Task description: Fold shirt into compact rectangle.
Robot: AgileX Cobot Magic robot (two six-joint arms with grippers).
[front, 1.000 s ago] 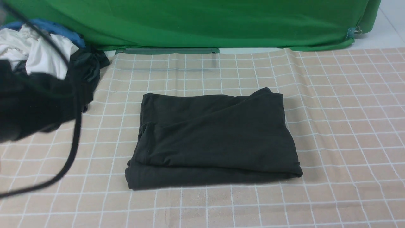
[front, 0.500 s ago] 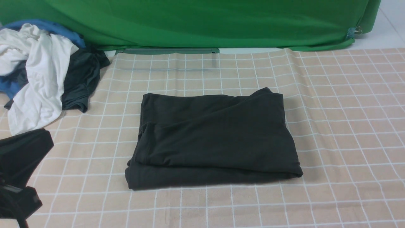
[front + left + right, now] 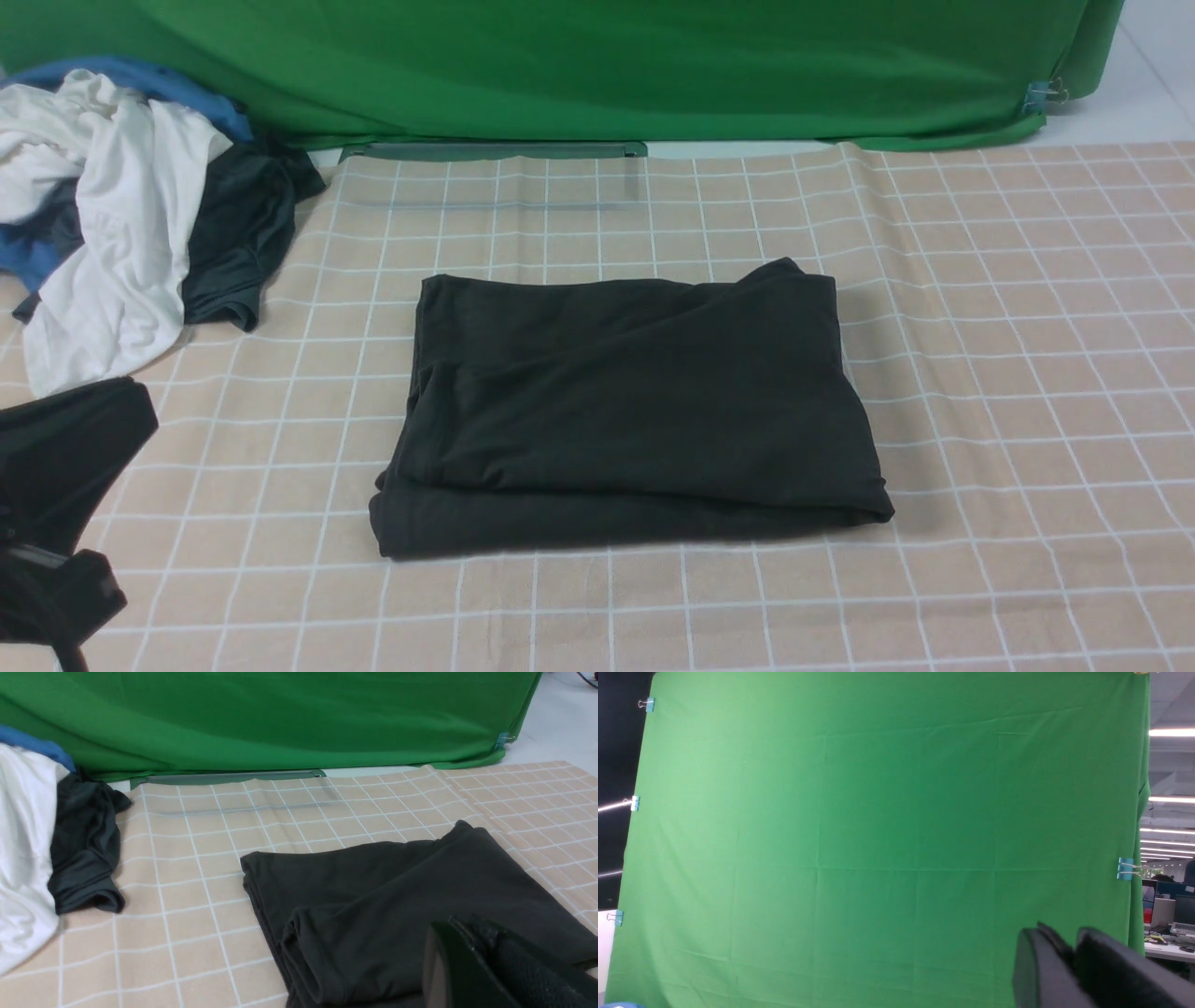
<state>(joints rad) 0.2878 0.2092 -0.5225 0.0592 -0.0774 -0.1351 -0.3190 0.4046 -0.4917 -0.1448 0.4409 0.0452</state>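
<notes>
The left gripper (image 3: pixel 472 952) was closed and empty at lower left; the right gripper (image 3: pixel 1069 952) faced the green backdrop (image 3: pixel 878 835), its state unclear. The shirt (image 3: pixel 625 411) lay folded at frame centre. Recommended: retract both arms clear without snagging the fabric.

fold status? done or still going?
Looks essentially done: the shirt lies folded into a layered, roughly rectangular stack on the checked cloth, apart from the pile of clothes. Nothing is in hand: the left gripper is shut and empty beside the shirt, and the right gripper points at the green backdrop. Left, at most: tidying the uneven edges.
</notes>
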